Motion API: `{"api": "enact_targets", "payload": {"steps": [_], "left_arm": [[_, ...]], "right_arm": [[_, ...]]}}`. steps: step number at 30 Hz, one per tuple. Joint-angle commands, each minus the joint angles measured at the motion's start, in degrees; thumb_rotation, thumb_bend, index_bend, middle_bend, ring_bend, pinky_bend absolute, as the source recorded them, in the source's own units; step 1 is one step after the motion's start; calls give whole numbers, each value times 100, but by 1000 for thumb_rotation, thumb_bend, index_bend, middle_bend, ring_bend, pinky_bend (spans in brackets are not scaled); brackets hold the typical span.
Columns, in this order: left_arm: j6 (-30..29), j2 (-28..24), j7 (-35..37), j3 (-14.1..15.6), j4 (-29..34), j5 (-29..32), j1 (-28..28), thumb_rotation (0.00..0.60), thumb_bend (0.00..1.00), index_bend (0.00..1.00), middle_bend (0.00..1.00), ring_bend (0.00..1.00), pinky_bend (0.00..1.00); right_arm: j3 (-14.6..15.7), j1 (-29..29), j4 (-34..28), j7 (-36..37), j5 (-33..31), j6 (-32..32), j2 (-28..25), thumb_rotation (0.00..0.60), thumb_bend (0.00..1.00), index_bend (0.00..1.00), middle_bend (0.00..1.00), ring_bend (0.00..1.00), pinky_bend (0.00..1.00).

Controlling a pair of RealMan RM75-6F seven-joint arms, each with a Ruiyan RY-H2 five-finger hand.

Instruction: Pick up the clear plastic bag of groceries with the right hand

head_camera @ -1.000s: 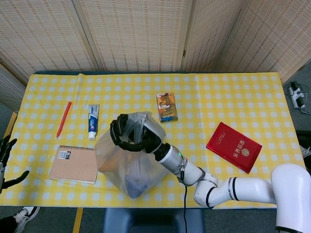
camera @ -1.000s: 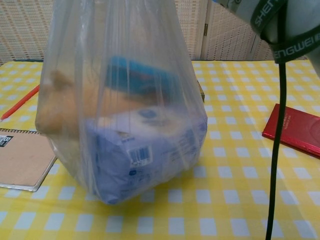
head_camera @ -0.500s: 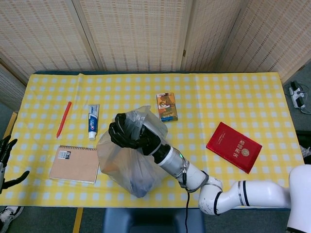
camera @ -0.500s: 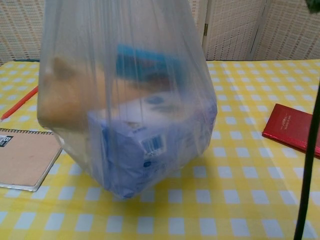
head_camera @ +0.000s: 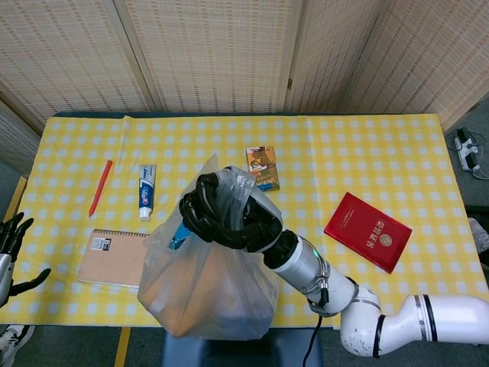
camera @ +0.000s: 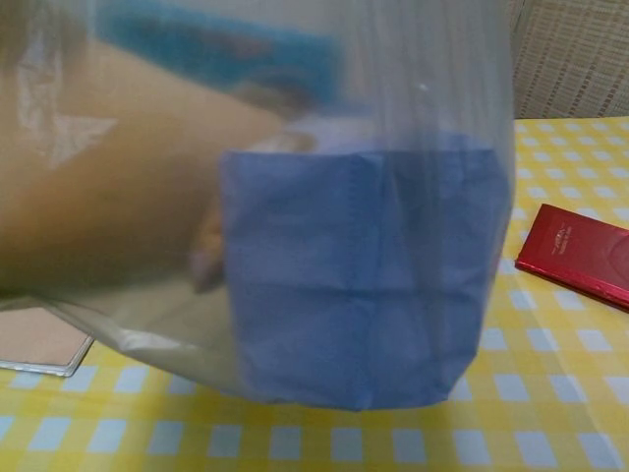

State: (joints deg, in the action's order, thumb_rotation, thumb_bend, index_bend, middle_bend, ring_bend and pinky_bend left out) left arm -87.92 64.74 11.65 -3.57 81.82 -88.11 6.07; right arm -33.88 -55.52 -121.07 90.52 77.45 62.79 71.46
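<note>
My right hand (head_camera: 225, 218) grips the gathered top of the clear plastic bag (head_camera: 202, 287) and holds it up off the table. The bag (camera: 265, 216) fills most of the chest view, close to the camera; a blue pack, a tan item and a teal box show through the plastic. In that chest view the right hand itself is out of frame. My left hand (head_camera: 9, 248) hangs open at the far left edge of the head view, higher than the table top, holding nothing.
On the yellow checked tablecloth (head_camera: 367, 160) lie a red booklet (head_camera: 367, 231), a small snack box (head_camera: 262, 167), a toothpaste tube (head_camera: 147, 191), a red pen (head_camera: 100, 187) and a spiral notebook (head_camera: 114, 258). The booklet (camera: 580, 254) also shows at the chest view's right.
My right hand has risen with the bag, lifting it off the table and nearer the cameras. The bag now looms larger in both views. The left hand has barely shifted.
</note>
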Motion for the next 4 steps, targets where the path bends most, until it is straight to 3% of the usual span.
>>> {"api": "enact_targets", "payload": {"steps": [1,4], "left_arm": [[16,12,-10,-4,-2,-2,17,600,220,0,0,13,0],[55,26,-21,-1,-15,6,37,600,220,0,0,13,0]], "right_arm": [[2,14,59,8,-13,-42,19,600,471,749,786,749,1000],[2,17,143,24,-6,-95,42,600,471,748,786,747,1000]]}}
